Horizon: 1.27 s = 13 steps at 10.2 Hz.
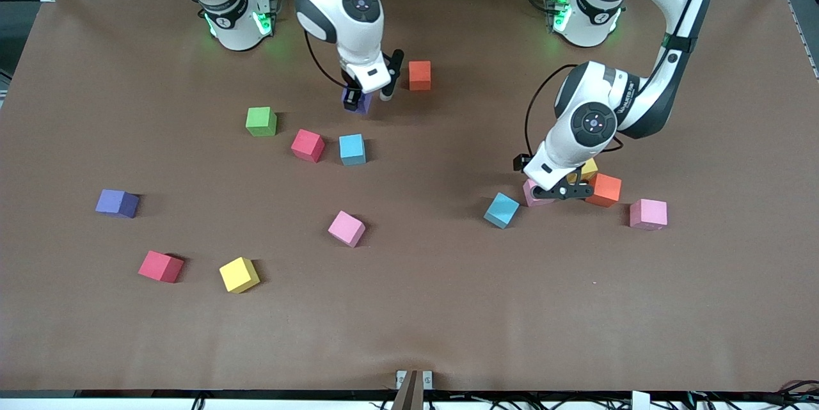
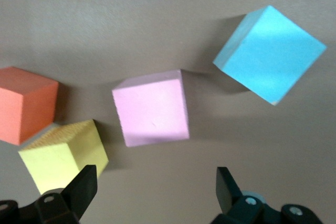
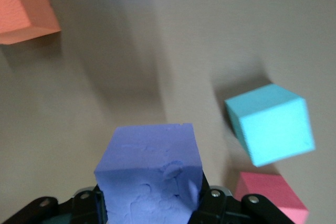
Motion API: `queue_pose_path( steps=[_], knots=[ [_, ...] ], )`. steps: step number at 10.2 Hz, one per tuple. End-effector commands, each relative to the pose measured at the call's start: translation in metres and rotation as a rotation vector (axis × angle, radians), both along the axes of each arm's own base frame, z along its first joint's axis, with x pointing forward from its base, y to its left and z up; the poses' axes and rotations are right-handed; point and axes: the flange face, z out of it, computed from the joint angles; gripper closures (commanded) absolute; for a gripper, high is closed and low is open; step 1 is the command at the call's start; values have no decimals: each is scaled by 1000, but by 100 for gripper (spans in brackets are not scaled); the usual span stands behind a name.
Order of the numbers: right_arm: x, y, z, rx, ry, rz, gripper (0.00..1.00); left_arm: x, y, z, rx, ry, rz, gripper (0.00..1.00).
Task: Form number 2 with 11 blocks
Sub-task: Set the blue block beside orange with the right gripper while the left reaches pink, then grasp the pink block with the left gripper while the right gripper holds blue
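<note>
No digit is formed; blocks lie scattered on the tabletop (image 1: 448, 307). Right end effector (image 1: 367, 95) pinches a purple block (image 3: 149, 174); left end effector (image 1: 555, 189), spread, hovers over a pink block (image 2: 152, 107).

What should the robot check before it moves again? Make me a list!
1. Right end effector shut on the purple block: ok.
2. Left end effector open over the pink block: ok.
3. Room around that pink block: not ok, the yellow block sits close beside it.
4. Number 2 begun: not ok, the blocks lie scattered on the table.
5. Orange block apart from the right end effector: ok.
</note>
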Motion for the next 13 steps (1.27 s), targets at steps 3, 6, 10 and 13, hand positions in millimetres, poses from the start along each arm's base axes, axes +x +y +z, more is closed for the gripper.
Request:
queue_pose_path(
  steps=[3, 6, 10, 13],
  knots=[
    [-38, 33, -15, 37, 14, 73, 57, 19, 5, -10, 21, 7, -1, 0],
    [-65, 53, -39, 43, 15, 118, 57, 19, -1, -17, 4, 20, 57, 0],
    [-87, 66, -52, 74, 43, 115, 57, 15, -14, -29, 15, 34, 44, 0],
    [-88, 72, -56, 76, 44, 117, 56, 15, -14, -27, 13, 31, 41, 0]
  ],
)
